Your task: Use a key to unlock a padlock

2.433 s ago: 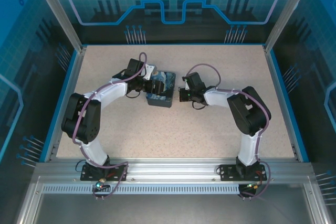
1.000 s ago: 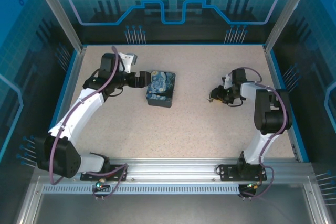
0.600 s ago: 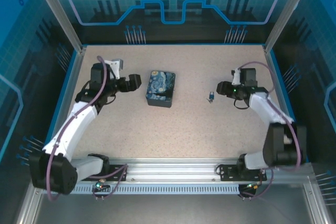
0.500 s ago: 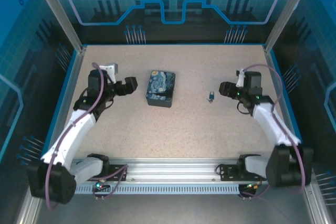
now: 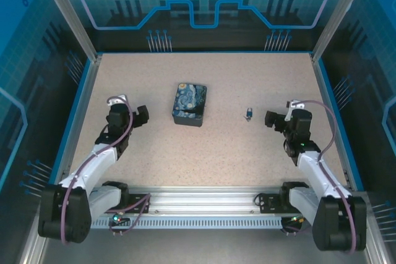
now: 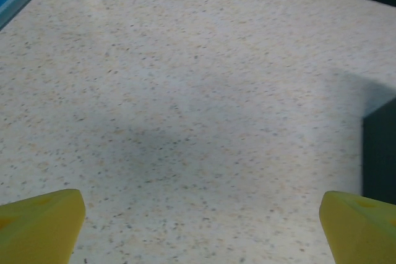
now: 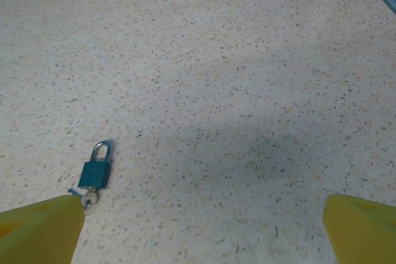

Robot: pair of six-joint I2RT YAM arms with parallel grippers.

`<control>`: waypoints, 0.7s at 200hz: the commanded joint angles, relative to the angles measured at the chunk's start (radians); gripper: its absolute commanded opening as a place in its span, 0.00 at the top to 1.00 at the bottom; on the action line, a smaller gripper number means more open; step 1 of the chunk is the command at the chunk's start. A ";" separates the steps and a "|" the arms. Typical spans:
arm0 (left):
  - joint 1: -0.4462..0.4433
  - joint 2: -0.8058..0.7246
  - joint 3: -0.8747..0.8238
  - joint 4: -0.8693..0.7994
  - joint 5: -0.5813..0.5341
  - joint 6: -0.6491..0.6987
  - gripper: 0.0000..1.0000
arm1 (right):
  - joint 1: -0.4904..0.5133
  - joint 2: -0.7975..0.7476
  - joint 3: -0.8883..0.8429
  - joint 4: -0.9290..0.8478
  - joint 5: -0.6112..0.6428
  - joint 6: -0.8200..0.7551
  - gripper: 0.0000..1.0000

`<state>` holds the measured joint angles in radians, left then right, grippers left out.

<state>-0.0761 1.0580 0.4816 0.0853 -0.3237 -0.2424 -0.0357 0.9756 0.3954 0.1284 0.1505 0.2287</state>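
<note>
1. On the speckled beige tabletop (image 5: 235, 153), right of centre, a small blue metal padlock (image 5: 248, 114) with a silver shackle loop lies flat on its side.
2. Seen from the right wrist camera, the padlock (image 7: 96, 172) lies at lower left with its shackle pointing away from the camera. A tiny silvery metal key (image 7: 87, 200) touches its base. It seems to sit in the keyhole, though it is too small to be sure.
3. The right gripper (image 5: 270, 117) is just right of the padlock, not touching it. Its yellow fingers (image 7: 43, 224) are spread wide apart with nothing between them.
4. The left gripper (image 5: 141, 115) is towards the left side of the table, well apart from the padlock. Its yellow fingers (image 6: 40, 221) are likewise spread wide and hold nothing.
5. A rectangular dark-blue tin (image 5: 189, 104), painted with a swirling starry sky, lies between the two grippers, left of the padlock.
</note>
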 commanded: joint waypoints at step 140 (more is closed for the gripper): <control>0.003 0.489 -0.169 0.953 0.163 0.297 0.01 | 0.100 0.523 0.011 0.667 0.039 -0.186 0.00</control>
<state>-0.0757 1.5219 0.3466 0.8848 -0.2222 0.0078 0.0608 1.4982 0.3809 0.7757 0.1795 0.0475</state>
